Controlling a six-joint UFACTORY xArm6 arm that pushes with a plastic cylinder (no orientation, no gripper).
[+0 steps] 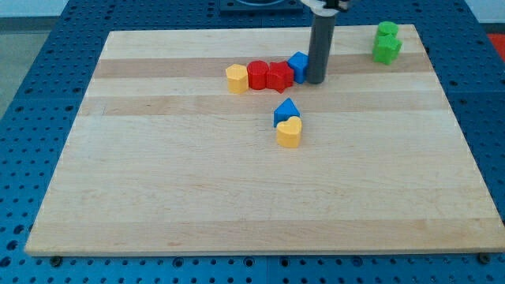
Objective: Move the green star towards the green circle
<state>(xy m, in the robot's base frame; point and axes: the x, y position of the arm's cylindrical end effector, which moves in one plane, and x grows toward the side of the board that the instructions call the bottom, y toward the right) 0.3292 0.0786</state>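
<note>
My tip is down on the board, touching or just beside the right side of a blue block that ends a row near the top centre. No gripper on this rig, just a bare rod, so nothing is held.

Task things: two green blocks sit touching each other at approx 1 o'clock on the board, near the top right corner. The upper one looks rounder, prob the green circle; the lower one looks more jagged, prob the green star, but shapes are too small to be sure. If so, the star already sits against the circle, at its 6 o'clock.

Step in hand, my read: approach phase, tip not yet at the green pair. They lie at about 2 o'clock from my tip, well apart. Next move calls for coming round below the star and nudging toward 12, gently, w/o knocking the circle off the edge.

Others: the row runs toward 9 o'clock from my tip: blue, a red block, another red block, a yellow block. A blue block and a yellow heart touch near centre. None block the path to green.
</note>
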